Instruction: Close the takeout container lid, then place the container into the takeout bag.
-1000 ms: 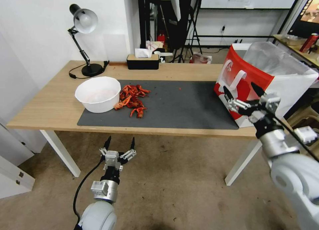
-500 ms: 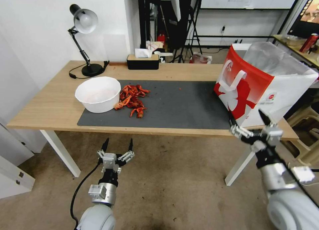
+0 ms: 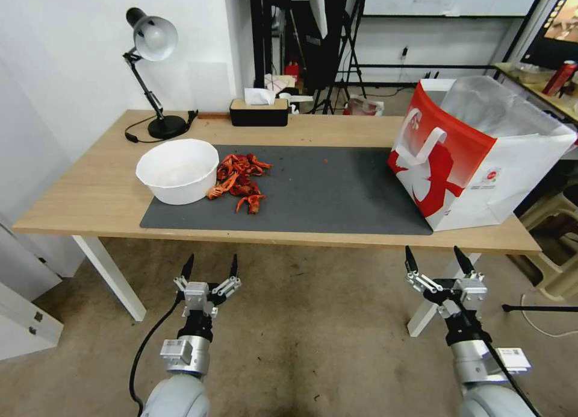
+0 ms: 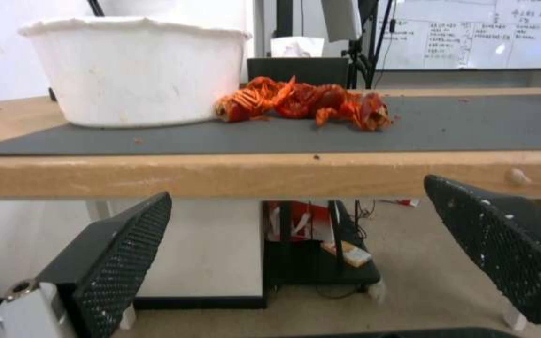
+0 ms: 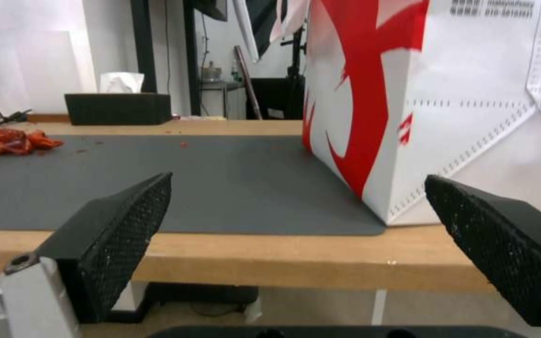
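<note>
From my station I see both arms lowered in front of the table's [image 3: 108, 194] near edge, with the grippers just above tabletop height. My left gripper [image 3: 209, 266] is in front of the left part of the table, jaws spread wide with nothing between them; its wrist camera looks across the wooden edge at the white bowl [image 4: 136, 70] and the heap of red crayfish shells [image 4: 305, 101] just to the bowl's right on the dark grey mat [image 4: 408, 134]. My right gripper [image 3: 438, 262] sits in front of the right part of the table, in front of the white table leg [image 3: 424, 314], and its jaws are also wide apart and empty; its wrist camera faces the near corner of the takeout bag [image 5: 433, 108]. That bag [image 3: 481, 152] stands upright on the right end of the table, its near left corner on the mat, the open top showing silvery lining and a white strap handle [image 3: 424, 146] hanging down the red and white face with the red bird-like graphic. I cannot find the blueberry container or its lid on the table; I cannot see down to the bag's floor, so I cannot tell whether they are in there. At the far edge stand a black desk lamp [image 3: 150, 73] to the left and a black tissue box [image 3: 259, 109] near the middle.
</note>
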Tool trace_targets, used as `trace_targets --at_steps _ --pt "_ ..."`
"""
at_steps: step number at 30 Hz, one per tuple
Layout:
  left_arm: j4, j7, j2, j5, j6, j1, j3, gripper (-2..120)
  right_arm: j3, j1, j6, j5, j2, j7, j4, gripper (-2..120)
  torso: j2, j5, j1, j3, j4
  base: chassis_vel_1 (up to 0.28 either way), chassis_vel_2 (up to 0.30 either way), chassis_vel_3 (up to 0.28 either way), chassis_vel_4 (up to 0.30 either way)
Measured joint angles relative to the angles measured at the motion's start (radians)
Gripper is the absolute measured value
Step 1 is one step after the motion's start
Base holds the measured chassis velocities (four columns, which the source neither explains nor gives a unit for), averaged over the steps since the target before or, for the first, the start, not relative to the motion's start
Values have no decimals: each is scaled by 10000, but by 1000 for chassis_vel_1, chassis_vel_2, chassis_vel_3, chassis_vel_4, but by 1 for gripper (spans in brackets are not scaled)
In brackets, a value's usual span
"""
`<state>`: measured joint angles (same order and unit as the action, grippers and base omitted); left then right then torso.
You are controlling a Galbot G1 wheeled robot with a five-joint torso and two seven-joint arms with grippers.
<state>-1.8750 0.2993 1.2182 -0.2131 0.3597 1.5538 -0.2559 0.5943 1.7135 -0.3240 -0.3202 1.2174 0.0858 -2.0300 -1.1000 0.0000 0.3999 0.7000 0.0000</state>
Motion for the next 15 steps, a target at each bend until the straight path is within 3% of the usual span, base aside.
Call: trace_targets --at_steps 15 --pt "311 -157 41 -97 123 -78 111 100 -212 -314 -13 -88 162 12 476 100 0 0 -1 0 0 0 0 0 0"
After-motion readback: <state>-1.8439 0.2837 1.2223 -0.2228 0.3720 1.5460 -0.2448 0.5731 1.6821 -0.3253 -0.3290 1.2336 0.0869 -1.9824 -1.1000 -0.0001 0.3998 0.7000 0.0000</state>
